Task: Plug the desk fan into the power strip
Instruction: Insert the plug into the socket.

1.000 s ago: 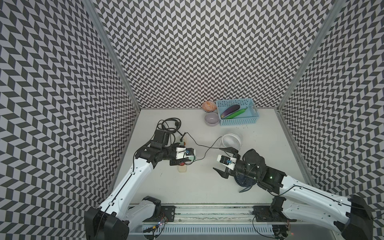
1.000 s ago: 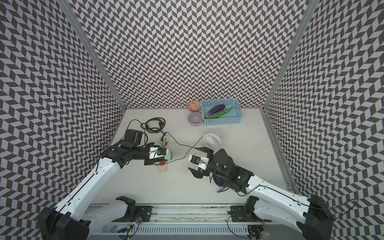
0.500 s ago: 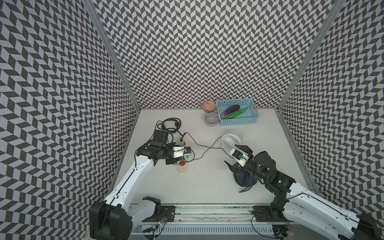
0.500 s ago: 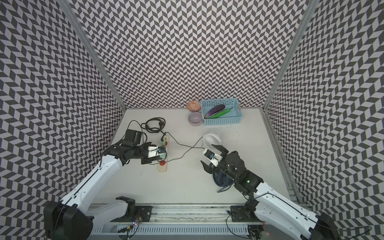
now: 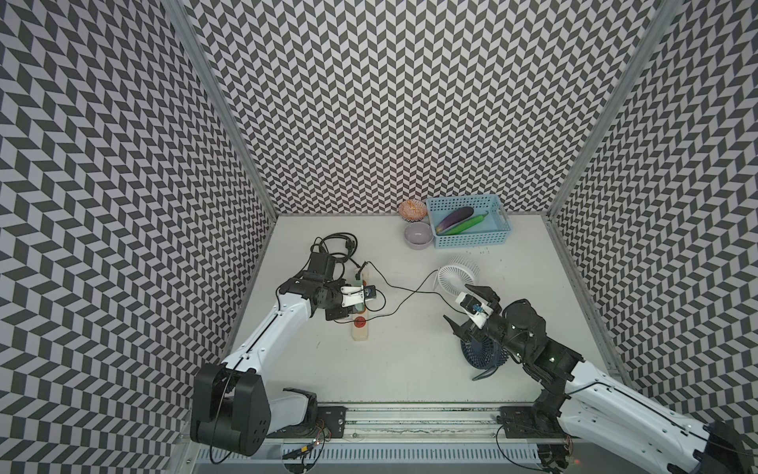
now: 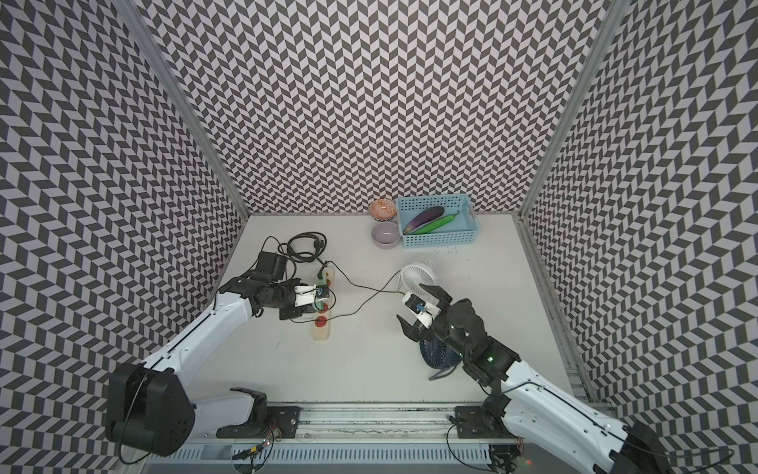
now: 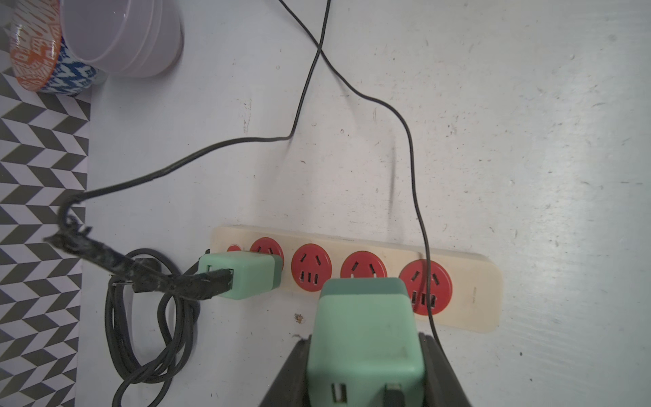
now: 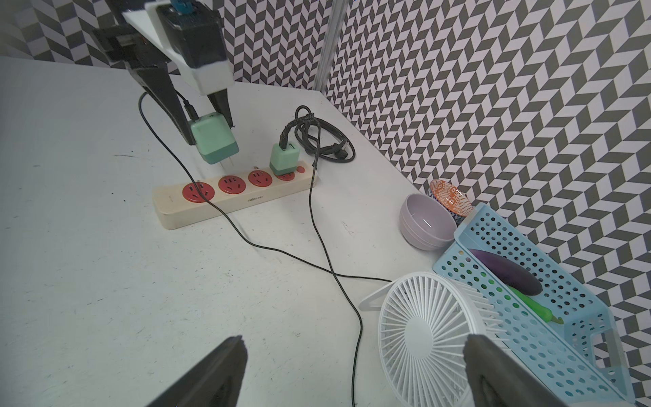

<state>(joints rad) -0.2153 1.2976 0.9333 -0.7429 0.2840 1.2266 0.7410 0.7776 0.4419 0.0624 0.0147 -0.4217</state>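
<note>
The left gripper (image 8: 210,132) grips the mint plug (image 7: 364,334) just above the power strip (image 8: 246,201) on the table's (image 5: 410,369) left, the right gripper (image 5: 459,307) gapes idle; insertion seems next, needing the plug squared over a free socket (image 7: 311,267).

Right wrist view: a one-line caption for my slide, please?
Left gripper holds a mint-green charger just above the power strip.
</note>
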